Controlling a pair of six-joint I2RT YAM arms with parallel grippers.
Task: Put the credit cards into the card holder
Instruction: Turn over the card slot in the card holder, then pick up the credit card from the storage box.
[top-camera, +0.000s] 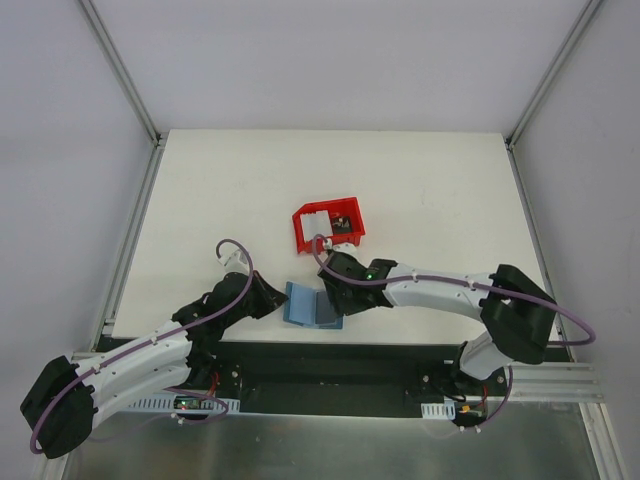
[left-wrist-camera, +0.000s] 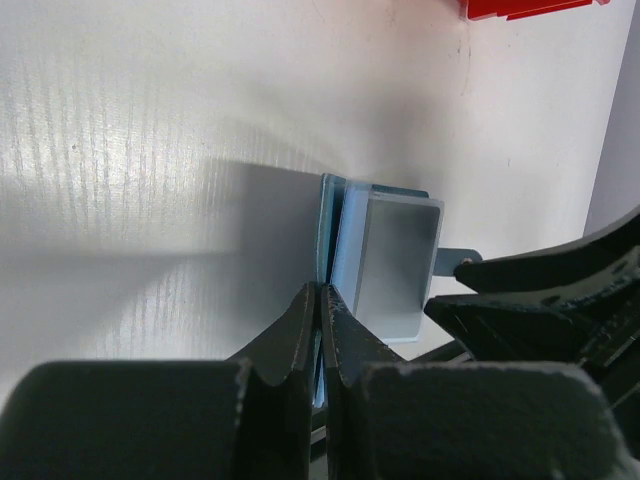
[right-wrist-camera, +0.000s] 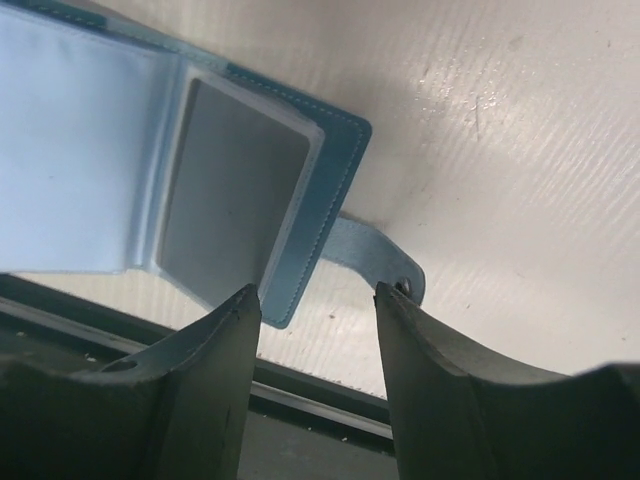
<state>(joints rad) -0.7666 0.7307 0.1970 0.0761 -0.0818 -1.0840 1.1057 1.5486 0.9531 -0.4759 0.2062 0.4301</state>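
Note:
The teal-blue card holder (top-camera: 305, 306) lies spread open at the table's front edge. My left gripper (top-camera: 274, 300) is shut on its left flap, and the flap shows edge-on between the closed fingers in the left wrist view (left-wrist-camera: 322, 300). A dark grey credit card (right-wrist-camera: 235, 190) sits in the holder's clear right pocket; it also shows in the left wrist view (left-wrist-camera: 398, 262). My right gripper (right-wrist-camera: 318, 300) is open and empty just above the holder's right edge and snap tab (right-wrist-camera: 378, 262). A pale card (top-camera: 316, 222) and a dark item (top-camera: 343, 223) lie in the red bin.
The red plastic bin (top-camera: 330, 241) stands just behind the holder, near the table's middle. The table's front edge and the dark base rail (top-camera: 330, 360) lie right below the holder. My right gripper's body (left-wrist-camera: 545, 300) is close beside the left fingers.

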